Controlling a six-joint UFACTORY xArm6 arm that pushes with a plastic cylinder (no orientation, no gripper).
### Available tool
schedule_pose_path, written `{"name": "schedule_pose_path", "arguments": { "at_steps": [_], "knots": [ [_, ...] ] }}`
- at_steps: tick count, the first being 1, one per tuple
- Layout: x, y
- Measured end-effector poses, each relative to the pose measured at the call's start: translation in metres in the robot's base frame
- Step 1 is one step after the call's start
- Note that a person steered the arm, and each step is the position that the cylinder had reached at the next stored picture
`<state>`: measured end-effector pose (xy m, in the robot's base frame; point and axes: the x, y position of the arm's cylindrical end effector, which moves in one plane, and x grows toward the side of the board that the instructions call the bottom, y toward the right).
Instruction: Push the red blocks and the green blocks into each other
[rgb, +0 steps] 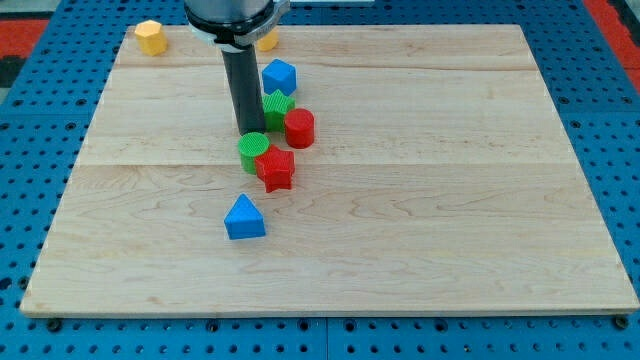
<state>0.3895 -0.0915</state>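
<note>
My tip (248, 131) stands just above a green cylinder (254, 152) and to the left of a green star-like block (277, 107). A red cylinder (299, 128) sits to the right of the green star block, touching it. A red star-shaped block (275, 169) sits against the lower right of the green cylinder. The four blocks form a loose cluster near the board's middle top. The rod hides part of the green star block.
A blue block (279, 76) sits just above the green star block. A blue triangular block (244, 218) lies below the cluster. A yellow block (150, 37) is at the top left. Another yellow block (267, 40) peeks out behind the arm.
</note>
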Motion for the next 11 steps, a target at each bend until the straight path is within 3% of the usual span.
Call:
{"name": "schedule_pose_path", "arguments": {
  "at_steps": [1, 2, 4, 5, 7, 8, 9, 11],
  "knots": [
    [-0.025, -0.01],
    [-0.034, 0.047],
    [-0.034, 0.054],
    [-0.018, 0.018],
    [0.055, -0.056],
    [0.098, -0.025],
    [0.109, 0.027],
    [0.088, 0.045]
  ]
}}
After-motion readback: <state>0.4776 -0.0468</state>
